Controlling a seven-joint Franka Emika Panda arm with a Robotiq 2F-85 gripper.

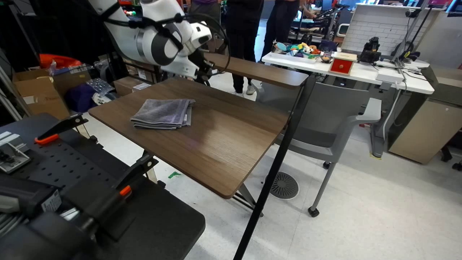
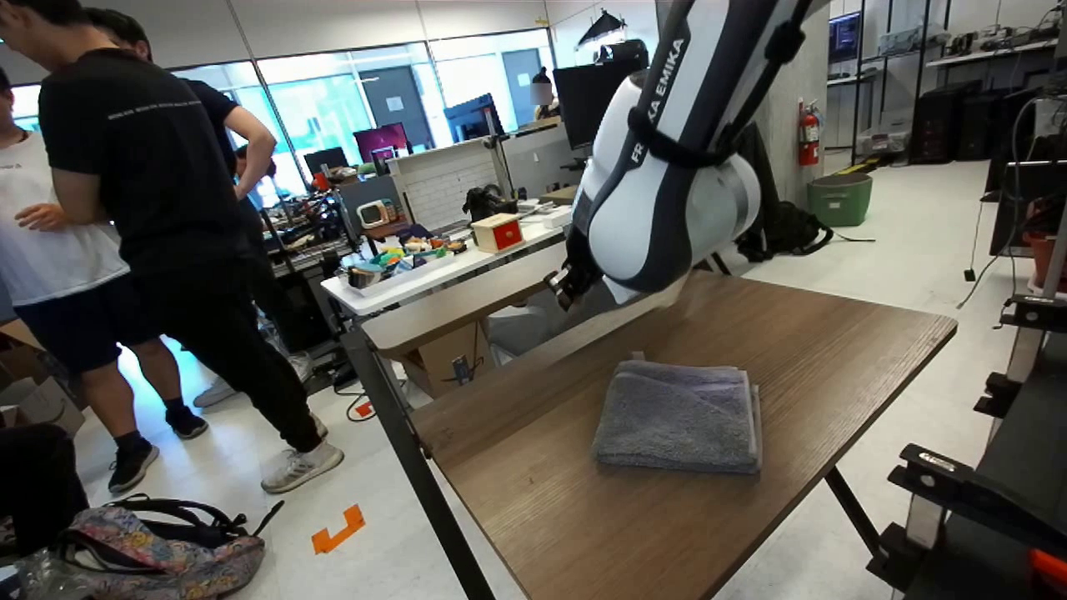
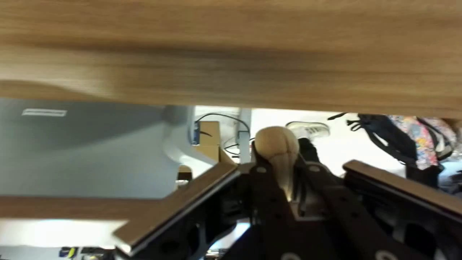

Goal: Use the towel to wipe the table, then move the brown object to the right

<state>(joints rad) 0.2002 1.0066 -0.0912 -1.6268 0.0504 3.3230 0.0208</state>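
Towel (image 2: 679,421) lies folded on the table (image 2: 834,342); your gripper (image 3: 283,155) is narrow and appears to pinch the brown object (image 3: 277,142) near a long edge of the table. Expect that object to be light and probably firm, its rounded head prone to slip, so favour the slimmer neck; the towel should be soft and limp, best taken by its stacked folds.
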